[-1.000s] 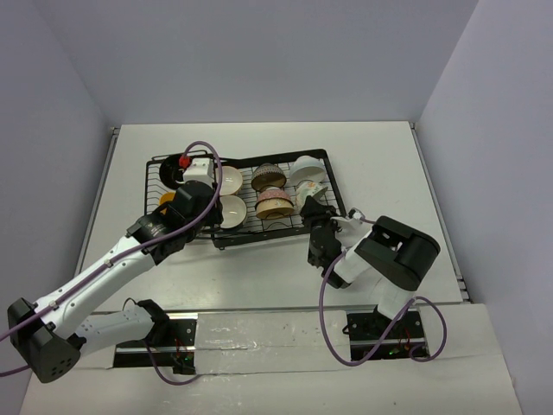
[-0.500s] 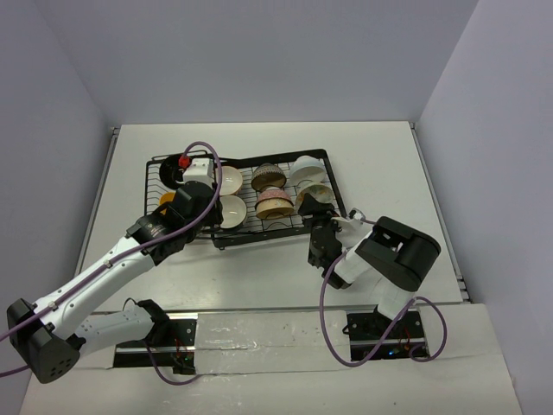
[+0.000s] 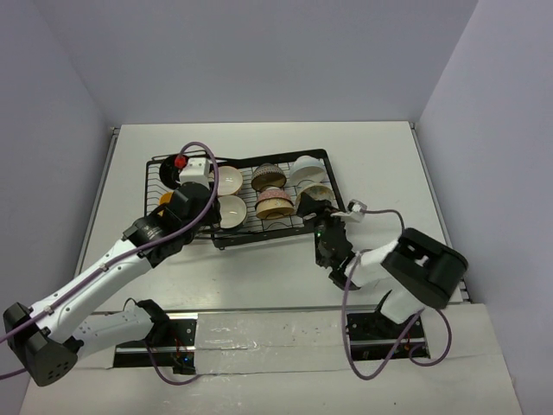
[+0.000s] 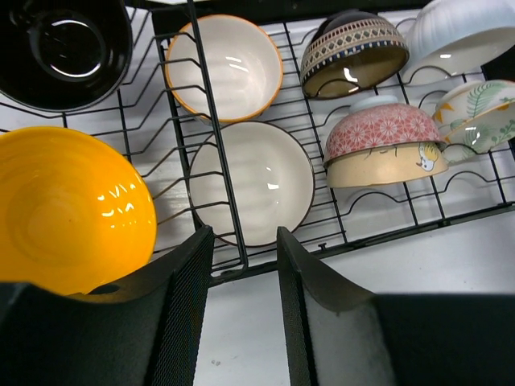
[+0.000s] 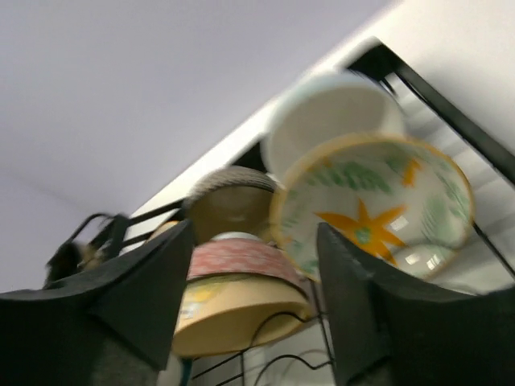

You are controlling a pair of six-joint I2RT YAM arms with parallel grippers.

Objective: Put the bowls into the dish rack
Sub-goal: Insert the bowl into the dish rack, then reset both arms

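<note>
The black wire dish rack (image 3: 324, 164) holds several bowls on edge or stacked. In the left wrist view I see a black bowl (image 4: 68, 48), an orange-yellow bowl (image 4: 68, 209), two white bowls (image 4: 225, 68) (image 4: 253, 185), a brown patterned one (image 4: 354, 56) and a pink one on a cream one (image 4: 386, 133). The floral bowl (image 5: 378, 209) leans at the rack's right end. My left gripper (image 4: 241, 241) (image 3: 186, 206) hovers open over the rack's front-left, nothing between its fingers. My right gripper (image 5: 256, 229) (image 3: 321, 220) is open just short of the floral bowl.
A small red object (image 3: 180, 161) sits on the left arm's wrist. Purple cables (image 3: 204, 147) loop over both arms. Bare white table (image 3: 259, 259) lies between the rack's front rail and the arm bases, with walls on three sides.
My right gripper has opened wide and drawn back a little from the floral bowl, which stays in the rack. The right arm's elbow swung right. The left arm shifted slightly left.
</note>
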